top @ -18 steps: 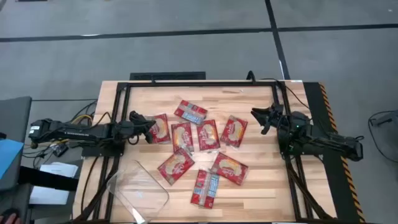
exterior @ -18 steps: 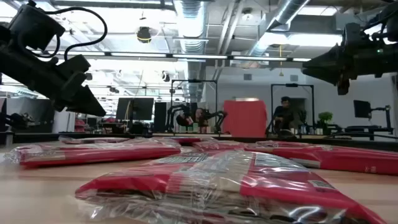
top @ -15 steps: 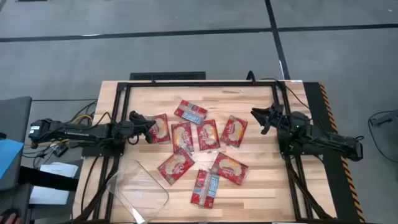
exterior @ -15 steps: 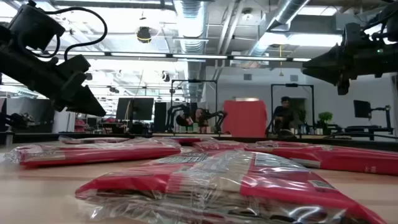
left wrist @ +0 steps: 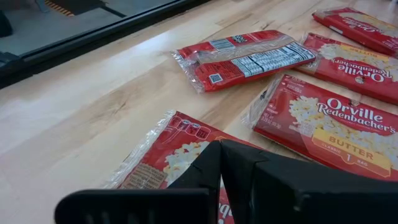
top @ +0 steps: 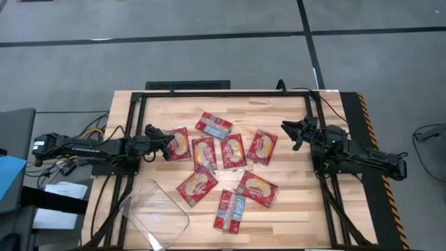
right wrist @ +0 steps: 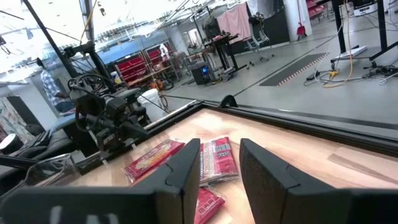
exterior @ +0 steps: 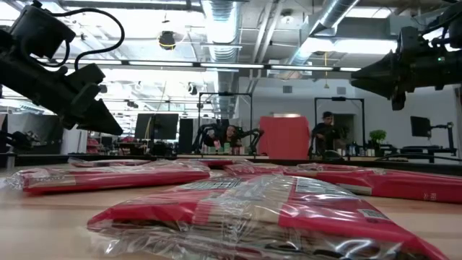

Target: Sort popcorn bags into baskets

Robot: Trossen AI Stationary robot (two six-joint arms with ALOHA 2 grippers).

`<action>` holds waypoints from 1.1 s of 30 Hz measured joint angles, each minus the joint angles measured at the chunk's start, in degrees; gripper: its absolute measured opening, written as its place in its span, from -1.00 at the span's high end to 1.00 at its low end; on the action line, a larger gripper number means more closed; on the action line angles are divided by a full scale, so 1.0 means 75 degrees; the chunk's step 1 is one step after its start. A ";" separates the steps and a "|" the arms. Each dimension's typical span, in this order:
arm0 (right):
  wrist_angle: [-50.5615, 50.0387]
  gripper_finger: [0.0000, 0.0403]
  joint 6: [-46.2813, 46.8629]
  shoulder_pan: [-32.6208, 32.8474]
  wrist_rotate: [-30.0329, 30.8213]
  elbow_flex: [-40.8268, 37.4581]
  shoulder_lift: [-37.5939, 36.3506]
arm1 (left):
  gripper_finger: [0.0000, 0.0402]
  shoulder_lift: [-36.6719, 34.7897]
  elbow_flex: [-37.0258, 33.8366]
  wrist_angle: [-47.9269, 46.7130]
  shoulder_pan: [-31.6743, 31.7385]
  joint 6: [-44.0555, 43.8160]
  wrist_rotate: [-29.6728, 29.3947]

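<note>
The left tool (top: 150, 131) is held low over the left side of the worktop (top: 286, 209), its fingers pressed together with nothing between them; its tip is placed just above the edge of the leftmost popcorn bag (top: 178, 143), though contact cannot be told. In the left wrist view this packet (left wrist: 163, 163) is seen directly under the closed fingers, with a label-side packet (left wrist: 245, 58) and a "Butter" packet (left wrist: 329, 123) lying beyond. The right tool (top: 289, 128) is raised near the right edge of the worktop, its fingers spread and empty, well apart from the nearest packet (top: 262, 147). Eight popcorn bags are scattered flat across the middle of the worktop. The clear basket (top: 155, 213) is set at the front-left corner, tilted, with no packets seen in it.
</note>
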 joint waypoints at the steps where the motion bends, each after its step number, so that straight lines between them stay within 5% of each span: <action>1: -0.0001 0.33 0.0000 0.0001 0.0000 0.0001 0.0000 | 1.00 -0.0002 0.0000 0.0002 0.0000 -0.0002 0.0000; 33: -0.0001 0.34 0.0003 -0.0001 0.0000 -0.0001 0.0003 | 1.00 0.0000 0.0000 0.0005 -0.0003 -0.0700 0.0361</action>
